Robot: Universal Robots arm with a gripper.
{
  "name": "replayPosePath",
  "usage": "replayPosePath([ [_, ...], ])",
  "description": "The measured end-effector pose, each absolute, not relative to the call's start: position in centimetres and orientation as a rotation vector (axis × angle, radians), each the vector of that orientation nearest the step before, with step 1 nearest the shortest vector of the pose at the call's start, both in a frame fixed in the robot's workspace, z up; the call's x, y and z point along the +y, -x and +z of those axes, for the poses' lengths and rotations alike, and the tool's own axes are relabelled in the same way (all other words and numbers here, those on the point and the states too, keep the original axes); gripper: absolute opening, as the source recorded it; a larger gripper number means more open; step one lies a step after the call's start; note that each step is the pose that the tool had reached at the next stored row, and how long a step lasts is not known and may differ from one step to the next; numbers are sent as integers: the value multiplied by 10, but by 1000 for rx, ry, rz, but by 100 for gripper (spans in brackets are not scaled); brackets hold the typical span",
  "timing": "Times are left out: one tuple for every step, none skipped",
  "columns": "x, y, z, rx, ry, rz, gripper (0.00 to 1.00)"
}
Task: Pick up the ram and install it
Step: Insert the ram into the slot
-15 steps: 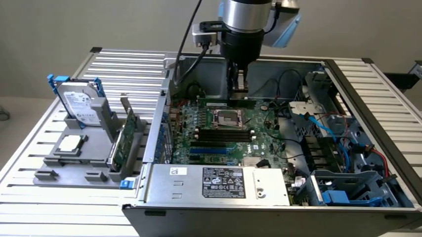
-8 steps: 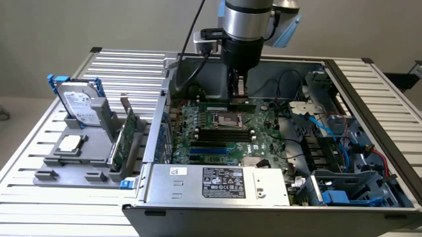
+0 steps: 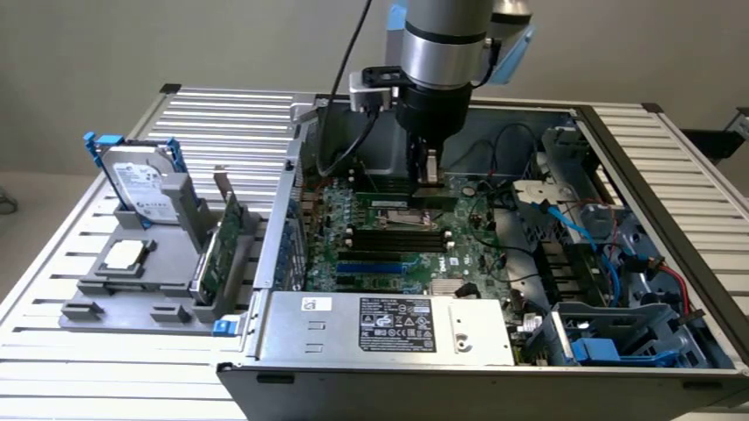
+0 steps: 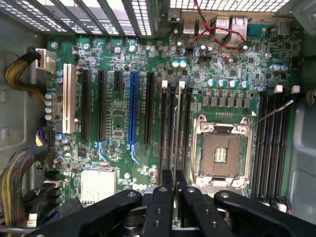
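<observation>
1. Between the closed fingers of the hand (image 3: 431, 174) stands the ram (image 3: 404, 200), gripped on edge over the black memory slots (image 4: 165, 128), just beside the CPU socket (image 4: 220, 150).
2. Side walls of the case (image 3: 284, 219) are well apart from the hand.
3. Power supply label (image 3: 398, 323) has writing too small to read.
</observation>
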State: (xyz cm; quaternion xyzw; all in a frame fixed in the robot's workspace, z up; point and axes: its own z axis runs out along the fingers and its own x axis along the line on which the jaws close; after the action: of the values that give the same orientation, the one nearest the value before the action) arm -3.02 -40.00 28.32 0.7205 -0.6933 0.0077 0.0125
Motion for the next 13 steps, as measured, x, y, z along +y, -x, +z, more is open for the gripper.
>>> replayPosePath([
  [-401,30,281,-2162,-2245,24,14],
  [-402,30,280,-2163,-2244,24,14],
  [-402,30,278,-2165,-2242,24,14],
  [-403,30,276,-2168,-2239,24,14],
  [-403,30,274,-2171,-2236,24,14],
  [-404,30,272,-2174,-2233,24,14],
  [-404,30,270,-2178,-2229,24,14],
  [-404,30,269,-2182,-2225,24,14],
  [-405,30,267,-2186,-2221,23,14],
  [-405,30,265,-2190,-2217,24,14],
  [-405,30,263,-2193,-2215,23,14],
  [-406,30,261,-2194,-2214,23,14],
  [-406,30,260,-2194,-2213,23,14],
])
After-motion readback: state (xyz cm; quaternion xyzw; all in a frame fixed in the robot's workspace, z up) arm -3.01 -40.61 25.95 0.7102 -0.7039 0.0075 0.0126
